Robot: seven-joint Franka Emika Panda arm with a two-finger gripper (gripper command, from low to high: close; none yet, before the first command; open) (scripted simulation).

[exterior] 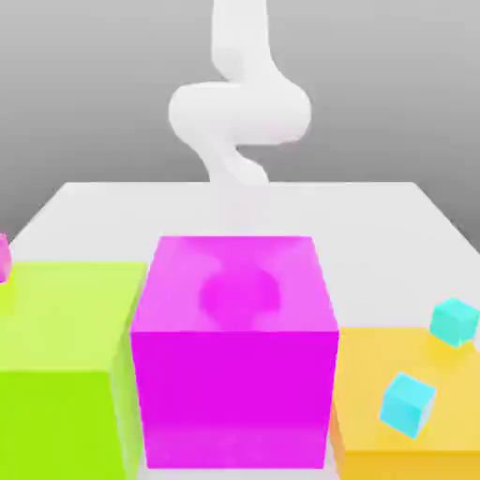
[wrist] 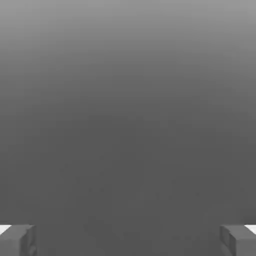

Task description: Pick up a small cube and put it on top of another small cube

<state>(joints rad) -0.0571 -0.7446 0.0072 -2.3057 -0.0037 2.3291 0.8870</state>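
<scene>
The tiny dark blue-violet cube is hidden or out of view. In the hand view my gripper (wrist: pixel 128 241) is open: its two grey fingertips (wrist: pixel 17 240) stand far apart with nothing between them, and plain grey lies ahead of them. In the exterior view my white arm (exterior: pixel 239 112) rises behind the big magenta block (exterior: pixel 234 356), and a soft round shadow lies on that block's top face.
A big lime-green block (exterior: pixel 61 366) stands at the exterior view's left with a small magenta cube (exterior: pixel 3 255) at its far edge. At the right, a low orange block (exterior: pixel 361 441) carries two small cyan cubes (exterior: pixel 455 322) (exterior: pixel 408 403). The white table (exterior: pixel 375 216) stretches behind.
</scene>
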